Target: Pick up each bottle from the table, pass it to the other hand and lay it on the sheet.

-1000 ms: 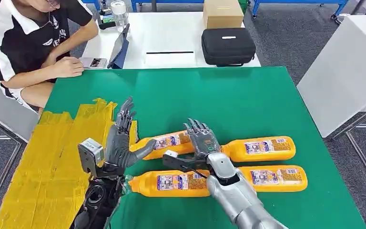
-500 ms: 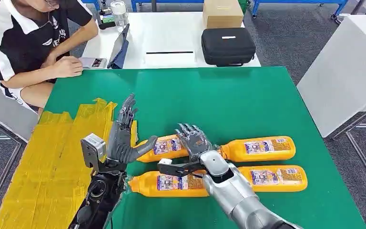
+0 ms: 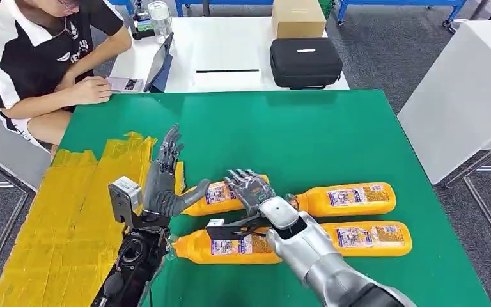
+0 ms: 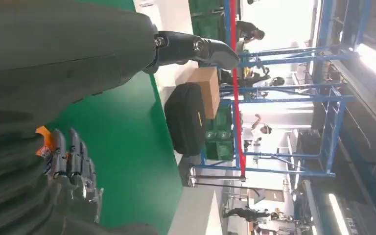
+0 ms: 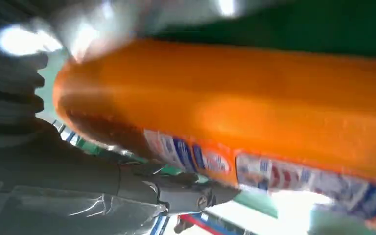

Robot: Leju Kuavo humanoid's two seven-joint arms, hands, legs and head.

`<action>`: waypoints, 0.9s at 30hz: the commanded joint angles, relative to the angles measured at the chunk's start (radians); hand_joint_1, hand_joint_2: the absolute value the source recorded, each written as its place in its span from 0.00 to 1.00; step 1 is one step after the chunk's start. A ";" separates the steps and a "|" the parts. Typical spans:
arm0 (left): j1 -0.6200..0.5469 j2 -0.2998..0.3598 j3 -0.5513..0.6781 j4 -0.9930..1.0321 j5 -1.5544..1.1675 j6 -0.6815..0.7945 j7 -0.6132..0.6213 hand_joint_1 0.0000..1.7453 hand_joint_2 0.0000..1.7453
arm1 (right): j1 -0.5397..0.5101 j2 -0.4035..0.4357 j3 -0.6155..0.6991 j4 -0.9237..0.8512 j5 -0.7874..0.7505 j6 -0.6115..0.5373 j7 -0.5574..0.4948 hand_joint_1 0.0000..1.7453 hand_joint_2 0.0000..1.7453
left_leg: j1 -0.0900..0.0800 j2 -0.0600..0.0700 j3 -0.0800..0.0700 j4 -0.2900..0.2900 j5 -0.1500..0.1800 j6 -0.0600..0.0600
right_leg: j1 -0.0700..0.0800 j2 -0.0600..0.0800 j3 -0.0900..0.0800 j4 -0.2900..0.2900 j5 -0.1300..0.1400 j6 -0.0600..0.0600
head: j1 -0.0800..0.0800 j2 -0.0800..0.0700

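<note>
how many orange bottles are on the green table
4 orange plastic bottles: far left under the right hand, far right, near left, near right. None on the sheet.

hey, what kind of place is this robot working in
Probably a robotics lab or industrial workshop: blue steel racking, a green-topped test table, and a person seated at a white desk nearby.

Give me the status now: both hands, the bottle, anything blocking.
Right hand is closing on the far-left bottle. Left hand open beside it, fingers up. Yellow sheet free. Near bottle lies close below.
</note>
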 commanded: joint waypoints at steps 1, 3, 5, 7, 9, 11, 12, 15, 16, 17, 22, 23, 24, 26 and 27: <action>-0.034 0.014 0.011 0.064 0.008 0.003 0.001 0.00 1.00 | -0.030 -0.011 0.015 0.105 -0.038 0.020 0.007 1.00 1.00 | 0.001 -0.001 0.003 -0.001 -0.001 -0.002 | 0.001 -0.004 0.004 -0.001 -0.001 -0.001 | 0.000 0.000; -0.023 0.012 0.020 0.051 0.008 0.007 0.000 0.00 1.00 | -0.016 -0.017 -0.003 0.058 -0.043 -0.161 0.027 1.00 1.00 | 0.001 -0.001 0.006 -0.001 -0.001 -0.003 | 0.002 -0.005 0.007 -0.002 -0.001 -0.002 | 0.000 0.000; -0.003 0.014 0.026 0.031 0.005 0.014 -0.003 0.00 1.00 | -0.011 -0.014 -0.031 0.036 -0.058 -0.244 0.044 1.00 1.00 | 0.001 0.000 0.003 -0.001 0.000 -0.001 | 0.001 -0.002 0.003 -0.001 -0.001 -0.001 | -0.001 0.000; 0.001 0.015 0.026 0.025 0.006 0.013 -0.002 0.00 1.00 | -0.013 -0.014 -0.032 0.033 -0.057 -0.240 0.043 1.00 1.00 | 0.001 0.001 0.004 -0.001 -0.001 -0.002 | 0.001 -0.002 0.005 -0.001 -0.001 -0.001 | -0.001 0.000; 0.005 0.013 0.029 0.020 0.003 0.015 -0.003 0.00 1.00 | 0.002 -0.017 -0.067 0.001 -0.077 -0.308 0.069 1.00 1.00 | 0.002 0.003 0.007 0.000 -0.003 -0.004 | 0.002 -0.003 0.007 -0.001 -0.002 -0.002 | 0.000 0.000; 0.002 0.010 0.031 0.024 0.000 0.016 -0.003 0.00 1.00 | 0.009 -0.021 -0.111 -0.017 -0.108 -0.364 0.069 1.00 1.00 | 0.001 0.001 0.004 0.000 -0.002 -0.002 | 0.002 -0.003 0.005 -0.001 -0.002 -0.002 | 0.000 0.000; -0.001 0.008 0.031 0.029 -0.002 0.015 -0.004 0.00 1.00 | 0.018 -0.026 -0.142 -0.038 -0.121 -0.416 0.068 1.00 1.00 | 0.001 0.000 0.004 0.000 -0.002 -0.002 | 0.002 -0.004 0.005 -0.001 -0.001 -0.001 | 0.000 0.000; -0.004 0.007 0.030 0.034 -0.002 0.015 -0.004 0.00 1.00 | 0.020 -0.031 -0.154 -0.043 -0.122 -0.411 0.056 1.00 1.00 | 0.001 -0.001 0.002 0.000 -0.001 -0.002 | 0.001 -0.004 0.004 0.000 -0.002 -0.001 | 0.000 0.000; -0.004 0.007 0.030 0.034 -0.002 0.015 -0.004 0.00 1.00 | 0.020 -0.031 -0.154 -0.043 -0.122 -0.411 0.056 1.00 1.00 | 0.001 -0.001 0.002 0.000 -0.001 -0.002 | 0.001 -0.004 0.003 0.000 -0.001 -0.001 | 0.000 0.000; -0.004 0.007 0.030 0.034 -0.002 0.015 -0.004 0.00 1.00 | 0.020 -0.031 -0.154 -0.043 -0.122 -0.411 0.056 1.00 1.00 | 0.001 0.000 0.003 0.000 -0.002 -0.003 | 0.002 -0.005 0.005 -0.001 -0.002 -0.002 | 0.000 0.000; -0.004 0.007 0.030 0.034 -0.002 0.015 -0.004 0.00 1.00 | 0.022 -0.029 -0.153 -0.043 -0.121 -0.413 0.056 1.00 1.00 | 0.001 0.000 0.002 0.000 -0.001 -0.002 | 0.001 -0.003 0.003 0.000 -0.001 -0.001 | 0.000 0.000; -0.004 0.007 0.030 0.034 -0.002 0.015 -0.004 0.00 1.00 | 0.022 -0.029 -0.153 -0.043 -0.121 -0.413 0.056 1.00 1.00 | 0.001 0.000 0.001 0.000 -0.001 -0.001 | 0.001 -0.002 0.002 -0.001 -0.001 -0.001 | 0.000 0.000; -0.004 0.006 0.029 0.036 -0.003 0.014 -0.005 0.00 1.00 | 0.044 -0.023 -0.207 -0.083 -0.202 -0.481 0.010 1.00 1.00 | 0.001 0.001 0.003 0.000 -0.002 -0.003 | 0.001 -0.003 0.004 -0.001 -0.001 -0.001 | 0.000 0.000; -0.005 0.003 0.027 0.041 -0.004 0.013 -0.006 0.00 1.00 | 0.092 -0.033 -0.276 -0.210 -0.227 -0.512 -0.022 1.00 1.00 | 0.000 -0.001 0.001 0.000 0.000 -0.001 | 0.001 -0.003 0.002 -0.001 -0.001 -0.001 | 0.000 0.000; -0.006 0.001 0.025 0.044 -0.004 0.013 -0.006 0.00 1.00 | 0.110 -0.031 -0.307 -0.249 -0.247 -0.512 -0.048 1.00 1.00 | 0.001 -0.001 0.003 0.000 -0.002 -0.002 | 0.002 -0.005 0.005 -0.001 -0.002 -0.001 | 0.000 0.000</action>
